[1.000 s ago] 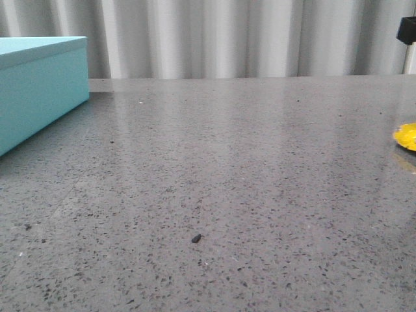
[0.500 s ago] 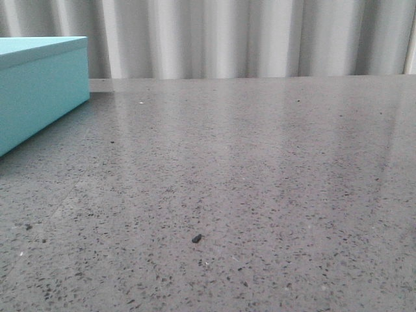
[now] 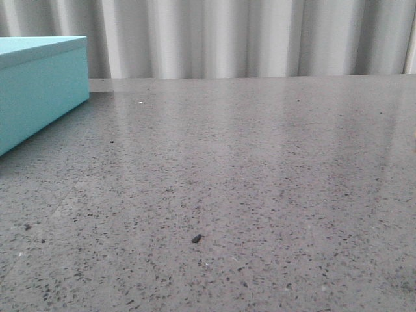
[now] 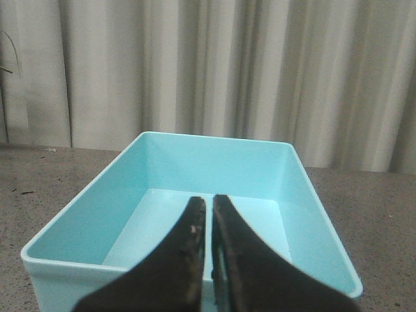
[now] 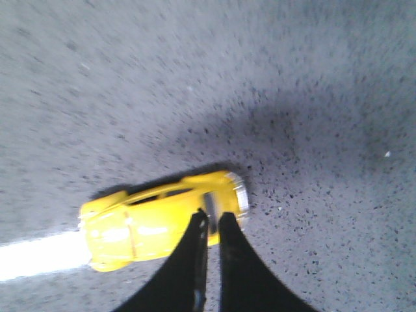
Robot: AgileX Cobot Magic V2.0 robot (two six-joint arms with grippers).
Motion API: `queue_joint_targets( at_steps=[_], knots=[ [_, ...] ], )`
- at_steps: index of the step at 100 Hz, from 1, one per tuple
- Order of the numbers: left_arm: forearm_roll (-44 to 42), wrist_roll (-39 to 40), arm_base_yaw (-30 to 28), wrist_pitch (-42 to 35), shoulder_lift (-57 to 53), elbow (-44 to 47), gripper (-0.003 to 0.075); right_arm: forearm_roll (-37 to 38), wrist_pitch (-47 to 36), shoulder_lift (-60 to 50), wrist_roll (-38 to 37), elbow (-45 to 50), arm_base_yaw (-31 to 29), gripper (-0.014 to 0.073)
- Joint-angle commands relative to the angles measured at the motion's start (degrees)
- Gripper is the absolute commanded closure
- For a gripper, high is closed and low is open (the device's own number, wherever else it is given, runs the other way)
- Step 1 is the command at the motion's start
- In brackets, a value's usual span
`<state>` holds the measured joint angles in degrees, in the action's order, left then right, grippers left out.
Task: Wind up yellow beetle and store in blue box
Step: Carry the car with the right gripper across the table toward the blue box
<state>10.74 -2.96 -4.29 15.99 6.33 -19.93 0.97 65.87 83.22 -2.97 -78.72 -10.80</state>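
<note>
The yellow beetle (image 5: 143, 227) stands on the grey table and shows only in the right wrist view. My right gripper (image 5: 212, 218) is shut, its fingertips over the car's chrome-bumpered end; I cannot tell if they touch it. The blue box (image 3: 39, 91) stands at the far left of the front view. In the left wrist view the blue box (image 4: 214, 162) is open, and its inside looks empty where it shows. My left gripper (image 4: 209, 201) is shut and empty, over the box's near edge. Neither gripper shows in the front view.
The speckled grey table (image 3: 260, 162) runs back to a pleated grey curtain (image 3: 247, 39). A small dark speck (image 3: 196, 238) lies near the table's front. A bright white glare band (image 5: 32, 257) lies on the table beside the beetle.
Earlier the yellow beetle and a dark gripper part showed at the front view's right edge. Both have left that view. The blue box has not moved.
</note>
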Motion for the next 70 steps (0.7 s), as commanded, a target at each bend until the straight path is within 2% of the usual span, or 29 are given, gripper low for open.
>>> queue_joint_targets(
  at_steps=[1,17,56,70],
  knots=[
    [0.6,0.46,-0.02,-4.08,1.2,-1.91,0.0741,-1.87,-1.34,-5.14,0.8,-2.44,-0.16,0.0635],
    [0.6,0.46,-0.02,-4.08,1.2,-1.91,0.0741,-2.3,-1.44,-8.43,1.07,-2.44,0.52,0.0635],
    [3.45,0.46,-0.02,-3.7,1.2,-1.67,0.0741,-2.39,-2.25,-11.58,1.18,-2.44,6.45,0.0635],
    [3.45,0.46,-0.02,-1.0,1.2,-2.98,0.0741,-2.39,-4.69,-13.73,1.71,-2.21,7.35,0.0635]
  ],
)
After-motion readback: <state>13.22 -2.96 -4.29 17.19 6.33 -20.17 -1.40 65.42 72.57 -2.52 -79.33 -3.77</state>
